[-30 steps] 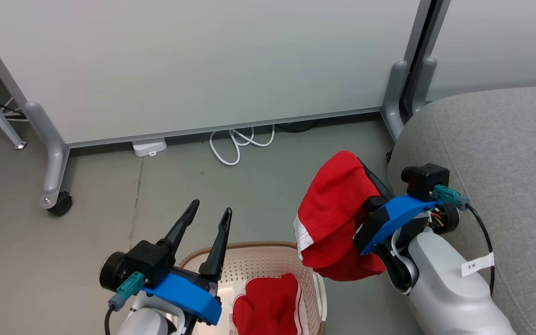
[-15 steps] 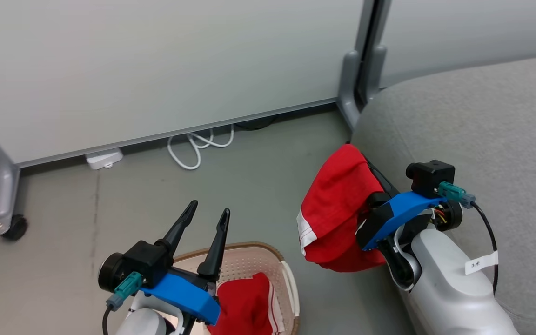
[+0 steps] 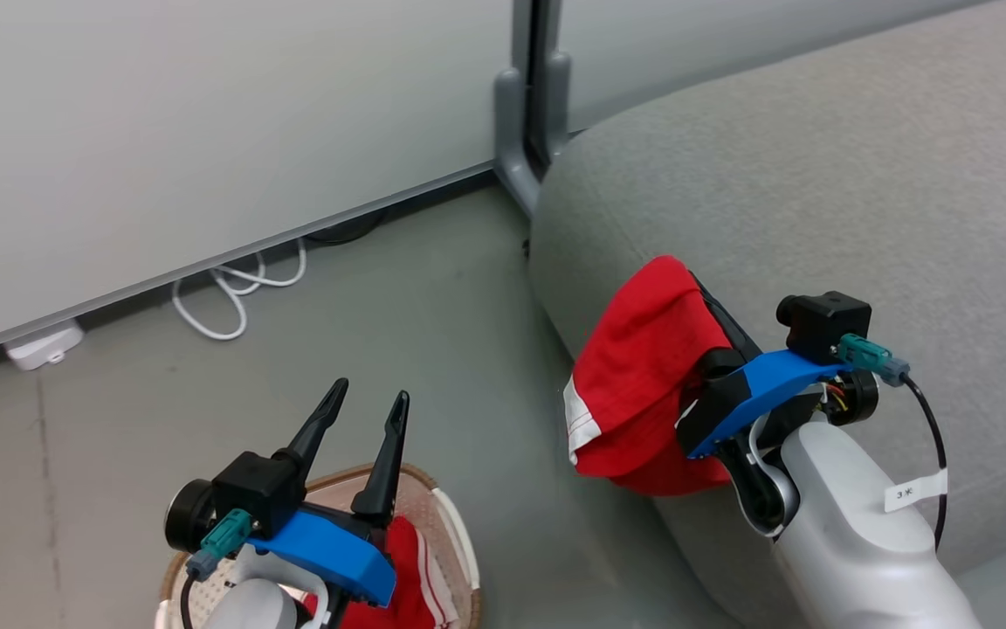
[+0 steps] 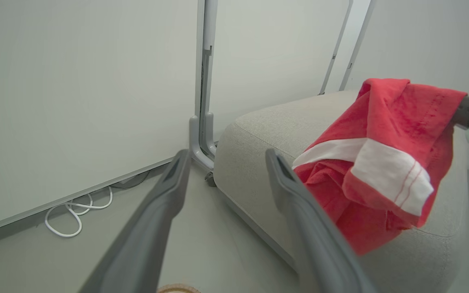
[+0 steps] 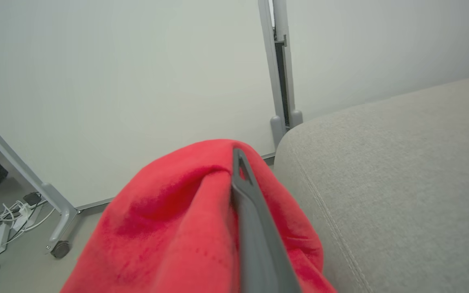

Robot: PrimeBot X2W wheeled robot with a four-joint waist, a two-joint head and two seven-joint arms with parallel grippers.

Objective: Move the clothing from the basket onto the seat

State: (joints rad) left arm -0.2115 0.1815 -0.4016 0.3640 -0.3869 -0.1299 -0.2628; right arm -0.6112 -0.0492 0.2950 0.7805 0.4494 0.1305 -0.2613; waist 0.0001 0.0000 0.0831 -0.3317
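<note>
Item one: bright red soft fabric garment with white striped trim (image 3: 643, 384). It was draped over and pinched in the right gripper (image 5: 238, 171), and hung at the left edge of the large grey upholstered seat cushion (image 3: 817, 175). Whether it touched the cushion could not be told.

Item two: second red garment with white stripes (image 3: 411, 568). It lay in the cream perforated plastic basket with brown woven rim (image 3: 464, 550), near left on the grey floor (image 3: 468, 349).

The left gripper (image 3: 372, 389) hung above the basket, its two dark fingers spread and empty.

Surroundings: pale partition panels (image 3: 206, 131) met at a grey post (image 3: 531, 105) on the far side. A looped white cable (image 3: 232, 297) and a white plug block (image 3: 40, 345) lay at their foot, far left.
</note>
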